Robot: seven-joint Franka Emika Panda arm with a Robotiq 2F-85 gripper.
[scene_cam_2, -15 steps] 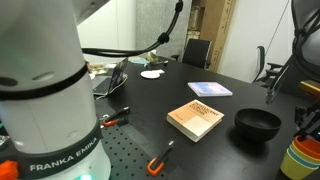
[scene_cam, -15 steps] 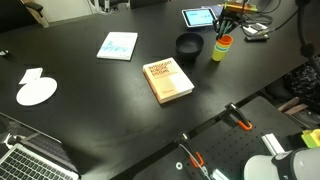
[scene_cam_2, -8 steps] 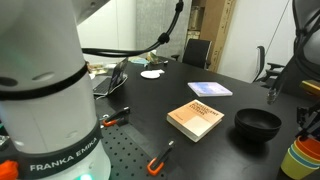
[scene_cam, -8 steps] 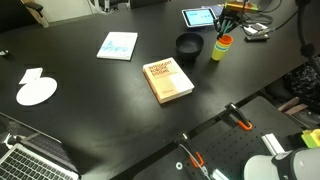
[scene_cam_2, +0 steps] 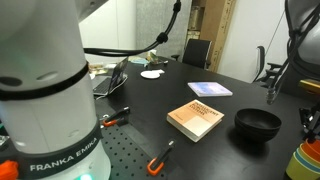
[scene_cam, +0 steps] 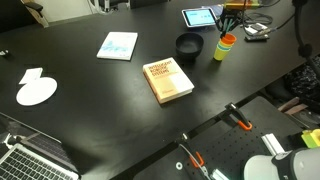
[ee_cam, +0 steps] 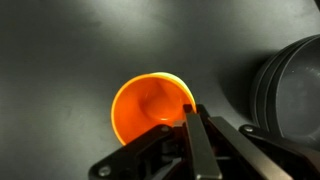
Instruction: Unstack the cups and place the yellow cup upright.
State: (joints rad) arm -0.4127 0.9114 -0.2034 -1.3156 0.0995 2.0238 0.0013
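Note:
The cups stand nested in a stack (scene_cam: 224,46) on the black table, right of the black bowl (scene_cam: 188,45). The orange cup (ee_cam: 148,106) is on top, and its open mouth faces up in the wrist view. The yellow cup (scene_cam: 223,51) shows below it. The stack also shows at the frame edge in an exterior view (scene_cam_2: 308,160). I can make out the light blue cup. My gripper (ee_cam: 190,110) comes down from above (scene_cam: 228,28), and its fingers are pinched on the orange cup's rim on the side nearest the bowl.
The black bowl (ee_cam: 290,80) sits close beside the stack. A tan book (scene_cam: 169,80), a light blue booklet (scene_cam: 118,45) and a white disc (scene_cam: 37,92) lie on the table. A tablet (scene_cam: 198,16) and cables lie behind the cups. A laptop (scene_cam: 30,160) is at the near corner.
The cup stack has shifted slightly with the gripper, further toward the frame edge in an exterior view. Everything else is unchanged.

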